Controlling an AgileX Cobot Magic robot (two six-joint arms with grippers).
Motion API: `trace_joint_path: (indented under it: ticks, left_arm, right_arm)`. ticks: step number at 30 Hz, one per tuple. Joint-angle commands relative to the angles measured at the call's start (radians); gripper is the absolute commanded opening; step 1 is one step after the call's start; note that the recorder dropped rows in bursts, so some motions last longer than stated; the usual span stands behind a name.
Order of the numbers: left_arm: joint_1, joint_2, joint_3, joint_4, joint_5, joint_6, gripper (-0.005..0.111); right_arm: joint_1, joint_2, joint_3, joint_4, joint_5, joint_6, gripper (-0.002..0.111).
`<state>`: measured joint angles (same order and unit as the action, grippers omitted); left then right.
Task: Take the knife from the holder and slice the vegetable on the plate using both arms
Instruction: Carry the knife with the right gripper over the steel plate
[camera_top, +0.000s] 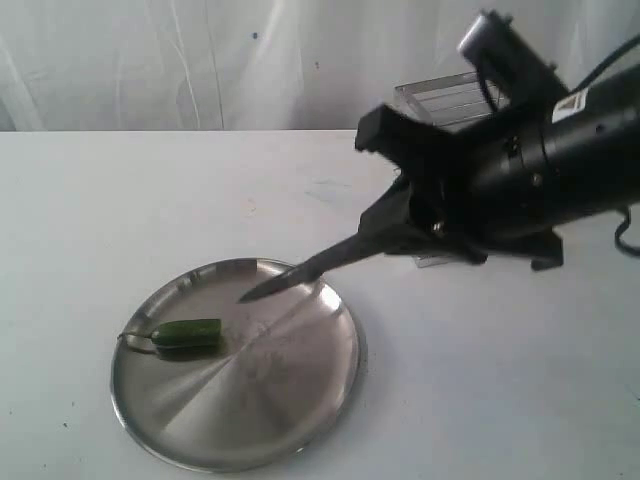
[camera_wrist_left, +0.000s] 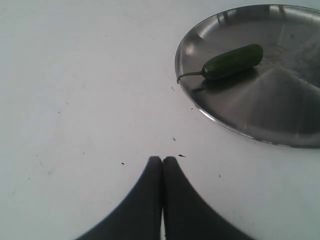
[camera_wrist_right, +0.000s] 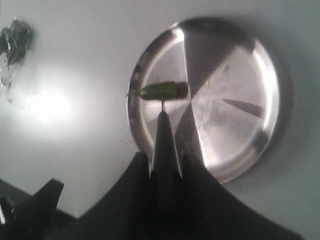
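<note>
Aloft, right tool (camera_wrist_right: 166, 161) gripping knife (camera_top: 290, 277), vegetable (camera_top: 188, 334) beyond tip, apart

knife (camera_top: 300, 272) over plate (camera_top: 285, 405), open table (camera_top: 100, 220) left

one plate (camera_top: 262, 405); one vegetable (camera_top: 187, 335), whole; one knife (camera_top: 290, 281); one holder (camera_top: 450, 100); two pincers: left pincer (camera_wrist_left: 162, 163), right pincer (camera_top: 396, 226); one black arm (camera_top: 570, 170) in exterior view; one table (camera_top: 100, 200)

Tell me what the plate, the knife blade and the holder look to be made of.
The plate: likely stainless steel, brushed and shiny, showing radial bands of glare. The knife: dark pointed blade, probably metal with a dull dark finish; too blurred to be sure. The holder: seemingly bright steel wire, judging by its shiny horizontal bars.
</note>
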<state>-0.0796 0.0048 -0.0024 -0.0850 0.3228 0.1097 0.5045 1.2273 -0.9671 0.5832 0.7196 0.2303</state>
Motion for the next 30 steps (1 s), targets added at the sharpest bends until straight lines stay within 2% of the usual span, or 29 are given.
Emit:
trace_joint_path:
  ticks: [1,2,3,10,17,24,26,30]
  left_arm:
    - [-0.003,-0.005,0.002,-0.007,0.011,0.000,0.000]
    - [-0.003,-0.005,0.002,-0.007,0.011,0.000,0.000]
    - [-0.003,-0.005,0.002,-0.007,0.011,0.000,0.000]
    - [-0.003,-0.005,0.002,-0.007,0.011,0.000,0.000]
    - [-0.003,-0.005,0.002,0.005,-0.042,0.048,0.000]
    - [-0.003,-0.005,0.002,0.003,-0.289,0.042,0.000]
    - [-0.003,-0.005,0.002,-0.038,-0.347,0.002,0.000]
    - [-0.003,-0.005,0.002,-0.262,-0.459,-0.334,0.000]
  right_arm:
    - [-0.005,-0.012,0.127,0.397,-0.042,-0.312,0.000]
    - [-0.005,-0.021,0.159,0.495,-0.060,-0.404,0.000]
    - [-0.005,-0.025,0.175,0.515,-0.068,-0.425,0.000]
    - [-0.005,-0.040,0.259,0.519,-0.083,-0.439,0.000]
    - [-0.005,-0.051,0.260,0.522,-0.077,-0.457,0.000]
    - [-0.007,-0.070,0.260,0.523,-0.081,-0.461,0.000]
    - [-0.007,-0.070,0.260,0.523,-0.094,-0.461,0.000]
    - [-0.007,-0.070,0.260,0.523,-0.127,-0.463,0.000]
